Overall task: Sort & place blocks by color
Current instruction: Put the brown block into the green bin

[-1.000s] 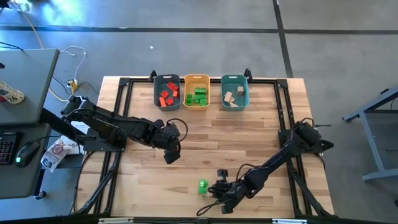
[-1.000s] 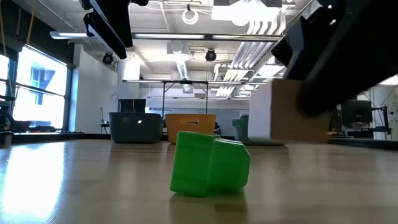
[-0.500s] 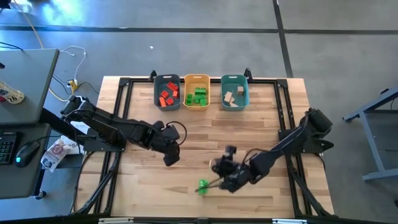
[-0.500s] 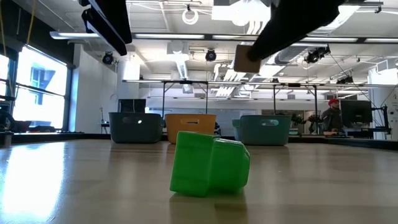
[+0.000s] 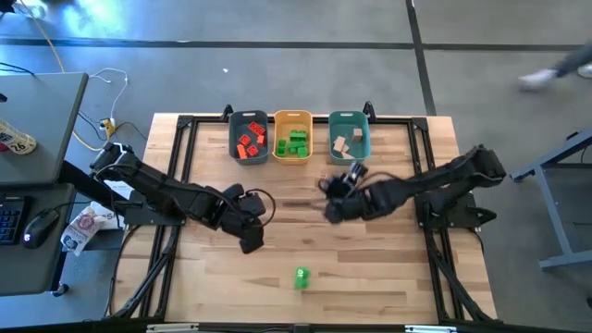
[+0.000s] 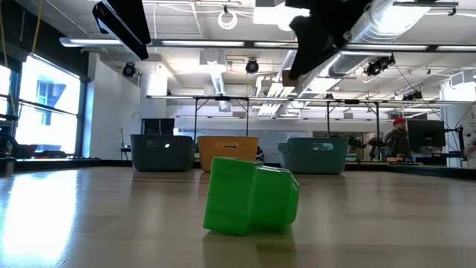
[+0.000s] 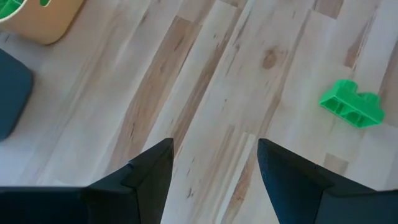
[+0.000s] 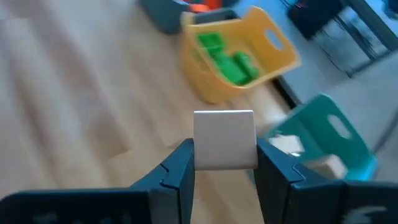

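Right gripper (image 8: 224, 171) is clamped on a tan block (image 8: 224, 139), with the teal bin (image 8: 329, 134) just ahead. I'd carry it fully over the rim before dropping. Left gripper (image 7: 214, 171) hangs open, empty.

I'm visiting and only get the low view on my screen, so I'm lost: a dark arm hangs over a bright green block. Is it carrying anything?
Observer: Yes. The right gripper is shut on a plain tan wooden block.
Operator: Where is it over the table?
Observer: From above, it hangs just in front of the teal plastic bin, which already holds tan pieces.
Operator: And the other arm?
Observer: The left gripper is open and empty, over bare wood table, with the bright green toy block lying ahead of it.
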